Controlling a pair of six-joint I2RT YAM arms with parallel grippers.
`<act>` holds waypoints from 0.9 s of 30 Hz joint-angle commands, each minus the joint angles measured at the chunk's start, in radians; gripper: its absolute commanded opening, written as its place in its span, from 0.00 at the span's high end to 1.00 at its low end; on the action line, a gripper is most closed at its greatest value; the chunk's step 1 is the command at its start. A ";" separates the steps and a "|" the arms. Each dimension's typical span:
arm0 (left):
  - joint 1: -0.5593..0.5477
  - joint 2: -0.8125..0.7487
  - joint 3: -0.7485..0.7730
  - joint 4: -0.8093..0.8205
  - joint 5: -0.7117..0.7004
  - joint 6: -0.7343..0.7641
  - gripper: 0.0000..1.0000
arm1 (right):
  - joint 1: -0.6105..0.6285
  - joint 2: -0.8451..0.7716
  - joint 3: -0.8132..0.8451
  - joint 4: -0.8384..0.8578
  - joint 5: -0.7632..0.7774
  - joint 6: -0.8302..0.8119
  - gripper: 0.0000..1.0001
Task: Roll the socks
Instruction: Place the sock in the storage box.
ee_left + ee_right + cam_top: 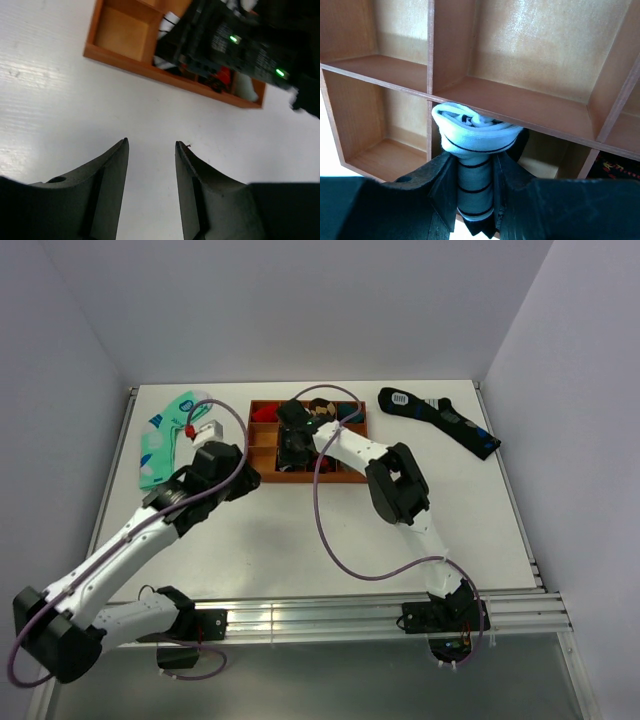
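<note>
Here the right gripper [476, 167] clamps the rolled socks [470, 131], lower end hidden

The white sock with thin black stripes [472, 137], rolled into a tight bundle, stands upright, pinched in the right claw [475, 172] over the wooden compartment tray [530, 105].

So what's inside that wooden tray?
The tray shows several bare compartments; the right gripper holds a rolled striped sock over them. One holds something dark and red. The right arm hides others.
</note>
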 commanded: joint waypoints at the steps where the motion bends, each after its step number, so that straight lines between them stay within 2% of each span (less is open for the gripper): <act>1: 0.067 0.108 0.010 0.114 -0.050 -0.013 0.52 | -0.026 0.024 -0.067 -0.145 0.008 0.011 1.00; 5: 0.168 0.276 0.074 0.145 -0.066 0.009 0.52 | -0.032 0.027 -0.065 -0.157 -0.003 0.017 1.00; 12: 0.191 0.578 0.237 0.153 -0.112 0.073 0.53 | -0.052 0.013 -0.096 -0.159 -0.012 0.016 1.00; 18: 0.208 0.715 0.295 0.154 -0.133 0.093 0.53 | -0.061 0.012 -0.100 -0.168 -0.017 0.003 1.00; 27: 0.226 0.795 0.345 0.133 -0.161 0.122 0.53 | -0.067 0.007 -0.108 -0.177 -0.007 -0.009 1.00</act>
